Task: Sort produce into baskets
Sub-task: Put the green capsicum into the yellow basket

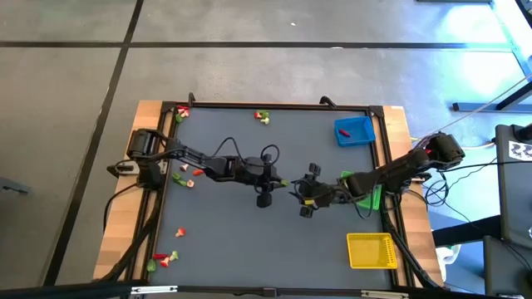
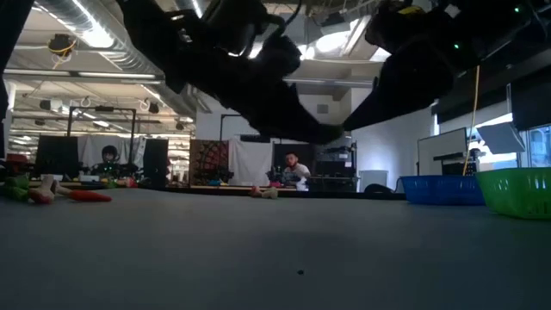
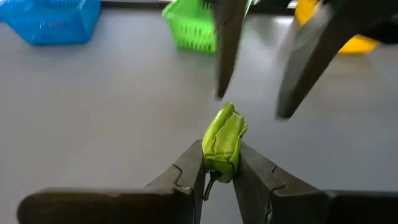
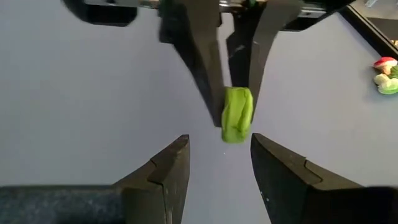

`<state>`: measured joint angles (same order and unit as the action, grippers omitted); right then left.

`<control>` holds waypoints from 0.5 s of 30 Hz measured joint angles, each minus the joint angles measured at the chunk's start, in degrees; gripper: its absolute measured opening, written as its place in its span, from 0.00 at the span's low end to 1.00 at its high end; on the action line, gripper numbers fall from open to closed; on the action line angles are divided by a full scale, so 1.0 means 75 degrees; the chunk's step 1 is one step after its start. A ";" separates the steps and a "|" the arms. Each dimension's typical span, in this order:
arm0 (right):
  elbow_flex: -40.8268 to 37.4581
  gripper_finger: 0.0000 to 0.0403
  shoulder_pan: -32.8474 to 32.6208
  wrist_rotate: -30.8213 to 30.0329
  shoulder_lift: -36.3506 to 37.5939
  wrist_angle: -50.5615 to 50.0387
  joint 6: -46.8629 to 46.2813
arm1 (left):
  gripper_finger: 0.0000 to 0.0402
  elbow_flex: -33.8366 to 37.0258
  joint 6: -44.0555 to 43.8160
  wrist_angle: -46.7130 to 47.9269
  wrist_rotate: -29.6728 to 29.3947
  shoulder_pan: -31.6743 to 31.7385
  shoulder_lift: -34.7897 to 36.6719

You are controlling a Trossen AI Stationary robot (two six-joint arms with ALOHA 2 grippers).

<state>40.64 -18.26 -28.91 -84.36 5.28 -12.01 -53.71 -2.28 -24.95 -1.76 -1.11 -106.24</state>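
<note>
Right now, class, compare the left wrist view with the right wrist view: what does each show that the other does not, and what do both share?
Only the left wrist view shows the three baskets: the blue basket, the green basket and the yellow basket beyond the grippers. Only the right wrist view shows a small cluster of loose produce near the table's edge. Both show the green piece held in the shut left gripper, with the right gripper open and facing it, its fingers not touching the piece, above the grey table.

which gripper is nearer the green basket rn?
Right. The right gripper sits open at mid-table, just off the green basket, with its arm crossing over the basket. The left gripper, shut on a green produce piece, is farther toward the table's centre.
</note>
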 joint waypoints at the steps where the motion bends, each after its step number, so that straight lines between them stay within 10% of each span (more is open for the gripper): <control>1: 0.0000 0.42 0.0016 0.0000 0.0000 0.0030 -0.0003 | 0.17 0.0000 0.0000 -0.0127 0.0005 -0.0038 0.0000; 8: 0.0000 0.38 0.0133 0.0126 0.0006 0.0355 0.0128 | 0.17 0.0000 0.0281 -0.0613 -0.0035 -0.0258 0.0000; 15: -0.0005 0.14 0.0133 0.0388 0.0006 0.0469 0.0482 | 0.18 -0.0003 0.0163 -0.0528 -0.0006 -0.0250 0.0003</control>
<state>40.61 -17.26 -25.99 -84.31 8.80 -8.39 -53.74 -1.06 -28.91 -1.80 -2.98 -106.21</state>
